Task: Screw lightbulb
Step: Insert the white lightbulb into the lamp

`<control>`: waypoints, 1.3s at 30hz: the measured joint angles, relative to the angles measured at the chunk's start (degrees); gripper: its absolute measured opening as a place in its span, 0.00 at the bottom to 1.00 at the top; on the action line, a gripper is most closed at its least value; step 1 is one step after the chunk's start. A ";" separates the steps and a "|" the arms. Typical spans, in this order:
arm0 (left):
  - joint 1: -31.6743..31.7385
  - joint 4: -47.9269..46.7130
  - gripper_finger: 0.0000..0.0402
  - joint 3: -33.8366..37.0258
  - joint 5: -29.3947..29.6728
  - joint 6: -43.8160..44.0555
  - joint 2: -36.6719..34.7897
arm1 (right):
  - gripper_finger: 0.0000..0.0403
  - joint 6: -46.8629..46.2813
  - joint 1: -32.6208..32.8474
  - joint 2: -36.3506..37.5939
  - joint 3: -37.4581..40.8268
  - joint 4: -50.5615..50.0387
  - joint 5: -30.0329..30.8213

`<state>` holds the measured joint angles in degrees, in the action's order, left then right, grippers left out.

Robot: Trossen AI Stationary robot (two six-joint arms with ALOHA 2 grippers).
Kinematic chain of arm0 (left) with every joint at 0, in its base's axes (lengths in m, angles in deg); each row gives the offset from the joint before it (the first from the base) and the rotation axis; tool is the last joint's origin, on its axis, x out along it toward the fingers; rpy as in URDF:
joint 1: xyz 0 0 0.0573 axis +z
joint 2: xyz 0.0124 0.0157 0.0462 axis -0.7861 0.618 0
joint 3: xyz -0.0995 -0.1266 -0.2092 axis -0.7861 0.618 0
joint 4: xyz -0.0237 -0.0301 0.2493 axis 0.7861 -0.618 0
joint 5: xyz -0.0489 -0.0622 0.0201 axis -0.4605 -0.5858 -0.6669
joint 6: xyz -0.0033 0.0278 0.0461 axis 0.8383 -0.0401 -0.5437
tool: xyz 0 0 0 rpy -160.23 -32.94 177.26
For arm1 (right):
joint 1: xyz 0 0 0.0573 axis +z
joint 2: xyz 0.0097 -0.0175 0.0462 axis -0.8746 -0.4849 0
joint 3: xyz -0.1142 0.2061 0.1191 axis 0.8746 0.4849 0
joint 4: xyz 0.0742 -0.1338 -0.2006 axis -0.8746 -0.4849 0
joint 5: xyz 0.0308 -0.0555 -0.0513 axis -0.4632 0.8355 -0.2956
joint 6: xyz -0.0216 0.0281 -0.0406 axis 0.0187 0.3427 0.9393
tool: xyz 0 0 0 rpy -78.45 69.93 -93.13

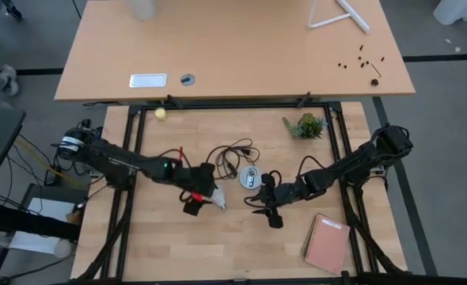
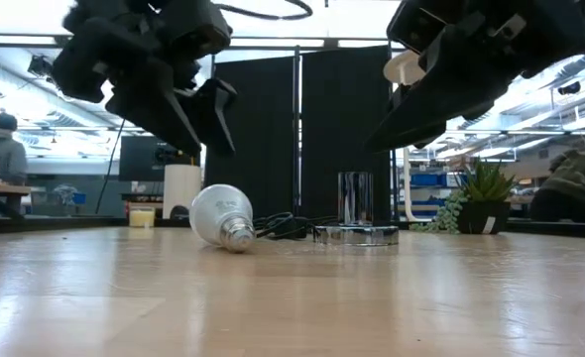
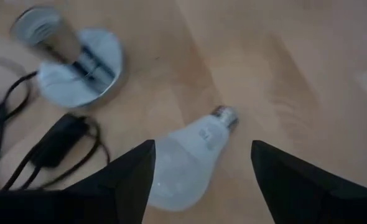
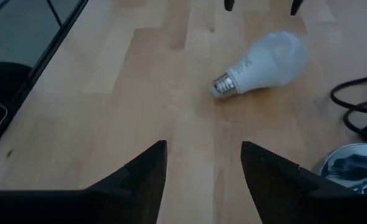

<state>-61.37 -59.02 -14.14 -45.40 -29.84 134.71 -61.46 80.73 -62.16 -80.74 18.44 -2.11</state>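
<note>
The white lightbulb (image 1: 218, 200) lies on its side on the wooden table, its grey screw base (image 2: 239, 237) toward the near edge. It also shows in the left wrist view (image 3: 190, 162) and the right wrist view (image 4: 264, 62). The round silver socket disc (image 1: 250, 177) stands a little to its right, with a black cord (image 1: 232, 154). My left gripper (image 1: 206, 196) hovers open above the bulb's glass end, its fingers (image 3: 124, 180) apart and clear of it. My right gripper (image 1: 265, 207) hovers open to the right of the bulb, near the socket, and is empty.
A small plant (image 1: 305, 125) stands at the far right and a yellowish ball (image 1: 161, 114) at the far left. A reddish notebook (image 1: 327, 244) lies at the near right. A second table (image 1: 233, 47) stands behind. Bare wood lies along the near edge.
</note>
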 joint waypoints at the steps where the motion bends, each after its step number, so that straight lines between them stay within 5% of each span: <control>1: 1.01 -0.03 0.67 -0.02 -1.76 -1.30 -0.02 | 0.53 0.10 0.09 0.00 0.00 0.09 -0.11; 9: 8.18 -0.57 0.71 -0.02 -12.37 -6.05 -0.02 | 0.55 0.43 0.03 0.00 0.00 0.57 -0.58; 17: 8.74 2.54 0.77 -0.04 -2.59 -14.60 0.84 | 0.65 2.69 -0.53 -0.01 0.00 2.91 -0.59; 29: 8.56 2.52 0.72 -0.04 -7.50 -9.80 4.85 | 0.64 0.25 -2.31 0.00 -0.02 2.73 -0.55; 39: 4.54 1.37 0.71 -0.02 -8.21 0.06 4.85 | 0.64 2.68 -2.28 -0.02 -5.86 -9.29 -0.52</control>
<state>-56.83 -57.65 -14.16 -53.61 -29.79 139.57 -58.79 78.45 -62.18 -86.60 9.14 -2.64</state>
